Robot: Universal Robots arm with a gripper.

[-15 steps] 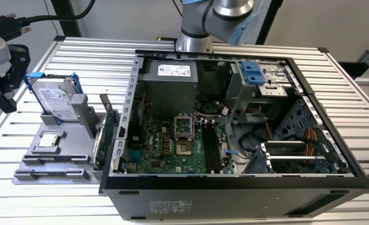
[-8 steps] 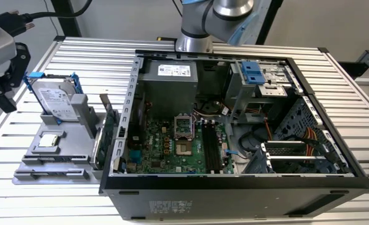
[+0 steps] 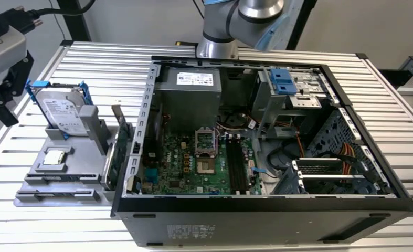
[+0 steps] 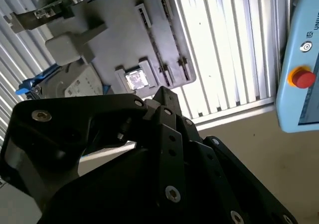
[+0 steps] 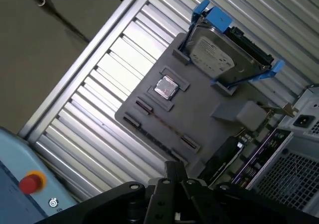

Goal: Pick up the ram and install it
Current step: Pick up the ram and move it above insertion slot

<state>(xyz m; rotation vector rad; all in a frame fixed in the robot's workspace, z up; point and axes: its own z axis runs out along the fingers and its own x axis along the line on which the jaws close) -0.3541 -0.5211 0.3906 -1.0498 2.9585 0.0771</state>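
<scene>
Several loose parts sat in their own seats on a grey holder tray (image 3: pixel 80 157) at the exterior view's left, just beside the open computer case (image 3: pixel 262 212). A hard drive (image 3: pixel 59 107) leaned at a slant in a blue caddy (image 3: pixel 38 84), a small square processor chip (image 3: pixel 54 156) lay flat, and a green expansion card (image 3: pixel 120 139) stood on edge next to the case wall.

The ram (image 3: pixel 61 178) (image 5: pixel 167 124) showed as a thin strip low on the tray, just below the chip in the exterior view. It seemed to stand on its long edge between small end clips. That seating probably kept its flat sides free for a grasp and fixed its position.

The gripper (image 3: pixel 2 102) hung at the upper left of the exterior view, high above the tray's ram end. It was closed. With the stick resting in its seat, the pick-up looked not yet made.

The case lay on its side with the panel off, so the motherboard (image 3: pixel 185 163) faced up. That likely let the stick be pressed straight down into the long dark slots (image 3: pixel 235 165).
</scene>
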